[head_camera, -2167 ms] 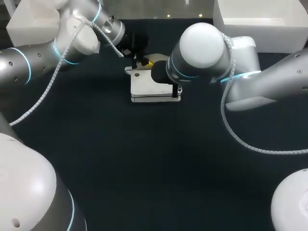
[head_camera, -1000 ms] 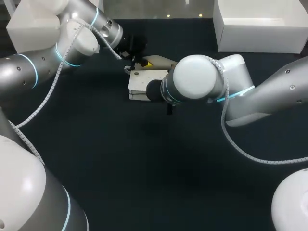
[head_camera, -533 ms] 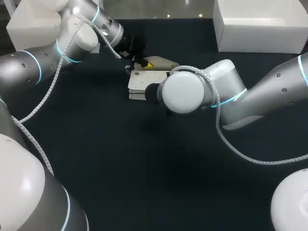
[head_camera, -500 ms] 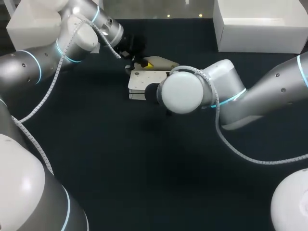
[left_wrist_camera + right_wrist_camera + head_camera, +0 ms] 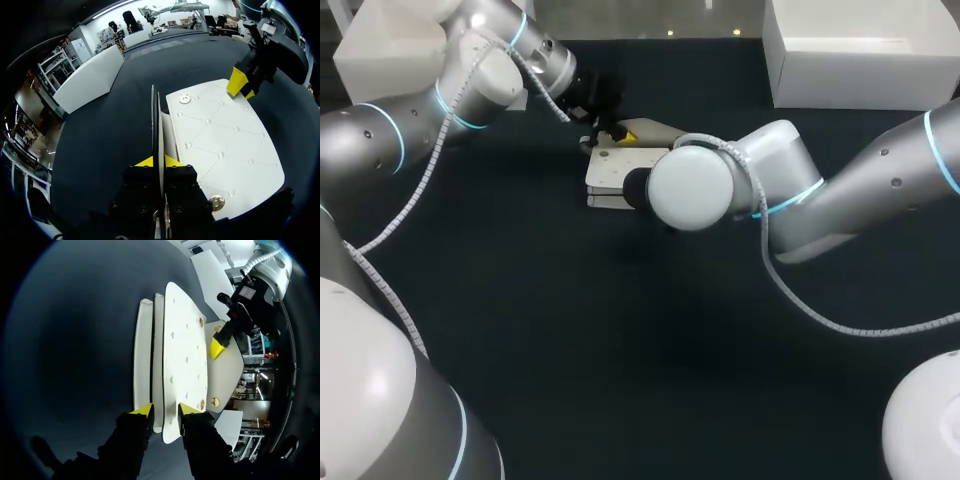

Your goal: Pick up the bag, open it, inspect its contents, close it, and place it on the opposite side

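The white quilted bag (image 5: 610, 172) lies flat on the dark table at the back middle. My left gripper (image 5: 603, 128) is at its far end, shut on a thin white edge of the bag that stands upright between the yellow tips (image 5: 159, 161). The bag's studded panel (image 5: 220, 145) spreads out beside it. My right gripper (image 5: 165, 411) straddles the opposite end, its tips pressed on both sides of the bag's upper layers (image 5: 185, 355). In the head view the right wrist hides that gripper. The left fingertip (image 5: 218, 346) shows beyond the bag.
A white box (image 5: 865, 60) stands at the back right and another white box (image 5: 375, 60) at the back left. Dark tabletop (image 5: 620, 350) stretches in front of the bag.
My right arm has swung left and lower over the bag, and its wrist now covers the bag's right part. The bag has shifted slightly left. The left arm has lowered slightly.
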Robot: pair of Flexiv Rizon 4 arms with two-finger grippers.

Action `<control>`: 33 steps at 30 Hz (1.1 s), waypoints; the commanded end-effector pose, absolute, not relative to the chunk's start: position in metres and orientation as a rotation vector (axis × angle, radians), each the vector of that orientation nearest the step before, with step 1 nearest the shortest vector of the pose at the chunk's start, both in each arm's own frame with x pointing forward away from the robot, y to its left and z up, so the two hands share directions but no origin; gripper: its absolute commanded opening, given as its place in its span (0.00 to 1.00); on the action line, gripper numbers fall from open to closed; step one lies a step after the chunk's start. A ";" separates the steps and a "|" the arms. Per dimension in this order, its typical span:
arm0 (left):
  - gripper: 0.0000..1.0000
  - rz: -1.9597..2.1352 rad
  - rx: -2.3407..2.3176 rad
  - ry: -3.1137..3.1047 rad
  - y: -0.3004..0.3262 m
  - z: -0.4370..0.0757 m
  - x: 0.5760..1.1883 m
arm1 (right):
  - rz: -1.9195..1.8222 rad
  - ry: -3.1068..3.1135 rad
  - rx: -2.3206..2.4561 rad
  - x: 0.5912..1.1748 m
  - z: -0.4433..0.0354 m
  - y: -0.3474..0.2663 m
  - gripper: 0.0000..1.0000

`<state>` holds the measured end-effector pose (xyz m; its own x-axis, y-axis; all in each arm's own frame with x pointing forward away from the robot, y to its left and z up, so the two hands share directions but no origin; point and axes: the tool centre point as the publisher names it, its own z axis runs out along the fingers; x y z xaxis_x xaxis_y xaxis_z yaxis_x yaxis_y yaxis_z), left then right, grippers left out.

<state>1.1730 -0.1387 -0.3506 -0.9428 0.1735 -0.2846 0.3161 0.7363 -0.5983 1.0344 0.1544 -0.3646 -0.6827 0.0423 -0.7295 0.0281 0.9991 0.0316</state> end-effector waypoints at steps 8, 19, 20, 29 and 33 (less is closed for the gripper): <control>0.00 -0.984 0.399 2.732 -0.139 -0.350 1.170 | 0.030 2.310 0.050 1.040 -0.369 0.161 0.24; 0.00 -0.975 0.400 2.725 -0.138 -0.348 1.167 | 0.037 2.298 0.055 1.042 -0.365 0.160 0.00; 0.00 -0.975 0.401 2.721 -0.138 -0.348 1.166 | 0.037 2.297 0.056 1.042 -0.365 0.160 0.00; 0.00 -0.976 0.458 2.608 -0.133 -0.348 1.149 | 0.056 2.301 0.083 1.041 -0.367 0.158 0.00; 0.00 -0.969 0.498 2.549 -0.132 -0.353 1.143 | 0.056 2.301 0.083 1.041 -0.367 0.158 0.00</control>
<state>1.1566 -0.1351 -0.3497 -0.8887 0.2387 -0.3915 0.4355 0.7064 -0.5580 1.0412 0.1589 -0.3651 -0.6709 0.0762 -0.7376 0.0433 0.9970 0.0637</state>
